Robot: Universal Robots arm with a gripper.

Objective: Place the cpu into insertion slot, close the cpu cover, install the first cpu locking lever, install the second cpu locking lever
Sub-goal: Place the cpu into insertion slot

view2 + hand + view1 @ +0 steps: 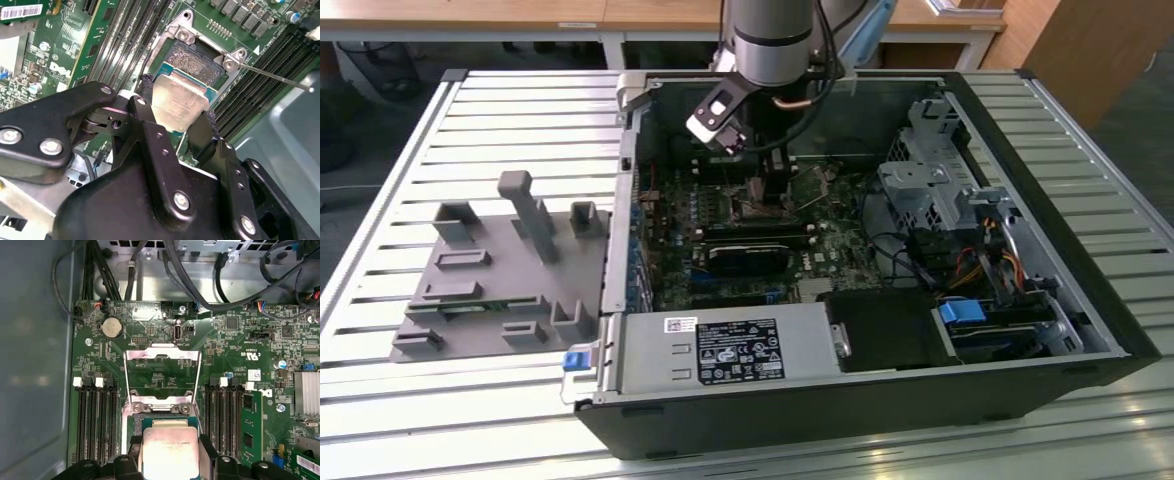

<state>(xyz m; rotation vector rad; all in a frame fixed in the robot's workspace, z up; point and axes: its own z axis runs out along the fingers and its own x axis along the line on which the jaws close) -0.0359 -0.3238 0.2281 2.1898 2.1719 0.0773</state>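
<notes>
An open desktop computer case (1067, 330) lies on its side on a slatted metal table (400, 150). It holds a green motherboard (847, 245), a silver power supply (720, 350) along the near wall, a metal drive cage (921, 190) at the exterior view's right, and bundled cables (987, 265). Just beside the case, at the exterior view's left, one grey parts fixture (494, 270) sits on the table.

The single arm (767, 40) comes straight down into the case, its wrist upright above the middle of the board and the gripper (771, 190) low among the parts.

In both wrist views, banks of long black memory slots (97, 425) flank the insertion slot (197, 62), with two white latches on each bank. The one cpu cover (162, 354) is swung open on its hinge, away from the socket. One thin locking lever (270, 75) sticks out from a socket corner, unlatched.

The gripper (179, 102) is clamped on the one cpu (180, 100), with its two black fingers (202, 132) pressing opposite edges of the chip. The cpu (170, 447) hangs metal face up over the near part of the insertion slot (160, 405), leaving the dark pin field bare beyond its far edge. I cannot tell whether the chip touches the socket.

One round coin battery (111, 327) sits on the board beyond the cover.
</notes>
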